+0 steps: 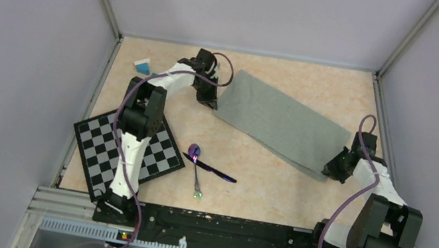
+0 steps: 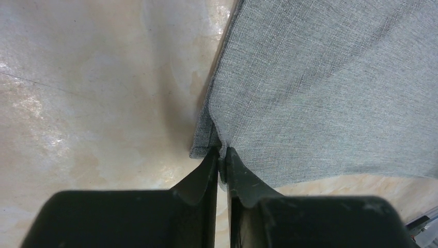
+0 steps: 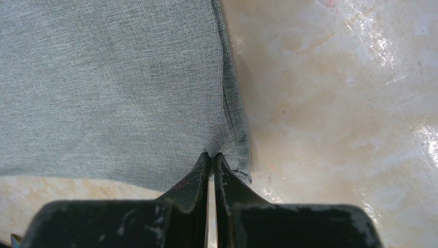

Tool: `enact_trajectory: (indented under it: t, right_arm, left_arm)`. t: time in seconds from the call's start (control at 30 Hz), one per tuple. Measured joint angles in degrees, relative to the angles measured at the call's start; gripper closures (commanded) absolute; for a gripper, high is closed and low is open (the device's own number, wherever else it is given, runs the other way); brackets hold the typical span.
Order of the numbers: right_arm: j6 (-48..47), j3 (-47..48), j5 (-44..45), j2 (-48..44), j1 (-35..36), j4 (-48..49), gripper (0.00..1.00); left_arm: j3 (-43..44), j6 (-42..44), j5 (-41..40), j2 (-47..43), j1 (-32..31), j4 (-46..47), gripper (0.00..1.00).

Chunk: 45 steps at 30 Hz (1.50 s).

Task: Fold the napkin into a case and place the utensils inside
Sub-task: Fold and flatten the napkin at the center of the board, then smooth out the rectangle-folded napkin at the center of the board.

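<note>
The grey-green napkin (image 1: pixel 281 124) lies folded into a long band, slanting from back middle to right. My left gripper (image 1: pixel 210 102) is shut on its near left corner; the left wrist view shows the cloth (image 2: pixel 320 88) pinched between the fingertips (image 2: pixel 223 155). My right gripper (image 1: pixel 330 173) is shut on its near right corner; the right wrist view shows the cloth (image 3: pixel 113 88) pinched at the tips (image 3: pixel 212 156). The purple spoon (image 1: pixel 196 164) and the dark stick-like piece (image 1: pixel 212 170) lie crossed on the table in front of the napkin, apart from both grippers.
A black-and-white checkered board (image 1: pixel 161 151) lies at the left, partly under the left arm. A small blue and white block (image 1: pixel 142 65) sits at the back left. Enclosure walls and metal posts bound the tabletop (image 1: pixel 259 191).
</note>
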Motion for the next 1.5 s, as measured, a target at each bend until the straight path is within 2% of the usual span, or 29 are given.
enact_trajectory:
  t: [0.13, 0.23, 0.3, 0.43, 0.53, 0.63, 0.77, 1.03, 1.13, 1.33, 1.5]
  right_arm:
    - [0.2, 0.0, 0.0, -0.1, 0.0, 0.0, 0.99]
    - [0.6, 0.0, 0.0, -0.5, 0.0, -0.4, 0.83]
    - [1.2, 0.0, 0.0, -0.9, 0.0, -1.1, 0.74]
    - [2.1, 0.0, 0.4, -3.7, 0.1, -3.4, 0.7]
    - [3.0, 0.0, -0.1, -9.9, 0.4, -5.5, 0.61]
    - [3.3, 0.0, -1.8, -12.7, 0.4, -5.7, 0.54]
    - [2.8, 0.1, -6.9, -12.6, 0.5, -4.0, 0.53]
    - [-1.0, 1.1, -14.8, -2.3, 2.0, 0.3, 0.51]
    - [-1.4, 1.0, -15.9, -1.0, 3.0, 1.7, 0.53]
    - [-1.7, -1.5, -16.2, -1.2, 3.5, 3.8, 0.51]
    - [-1.4, -2.3, -14.4, -2.8, 3.8, 3.1, 0.56]
  left_arm:
    - [0.0, 0.3, -0.5, 0.0, 0.0, -0.1, 0.76]
    - [0.0, 0.7, -1.0, 0.0, 0.0, -0.1, 0.61]
    - [0.1, 1.0, -1.1, 0.0, 0.0, -0.1, 0.56]
    - [0.3, 1.6, -2.9, -0.5, -0.2, -0.2, 0.42]
    - [0.3, 2.5, -5.0, -1.6, -0.2, -0.7, 0.31]
    - [0.3, 2.9, -5.5, -3.5, -0.2, -1.0, 0.25]
    - [0.3, 2.9, -3.7, -6.1, -0.2, -0.8, 0.24]
    - [-1.2, 2.4, 4.1, -6.4, -0.2, 1.0, 0.3]
    - [-1.4, 2.5, 5.4, -5.4, -0.2, 1.6, 0.31]
    - [-3.3, 2.5, 5.7, -3.0, -0.2, 3.2, 0.22]
    - [-4.9, 3.5, 2.2, -4.4, -0.2, 3.6, 0.26]
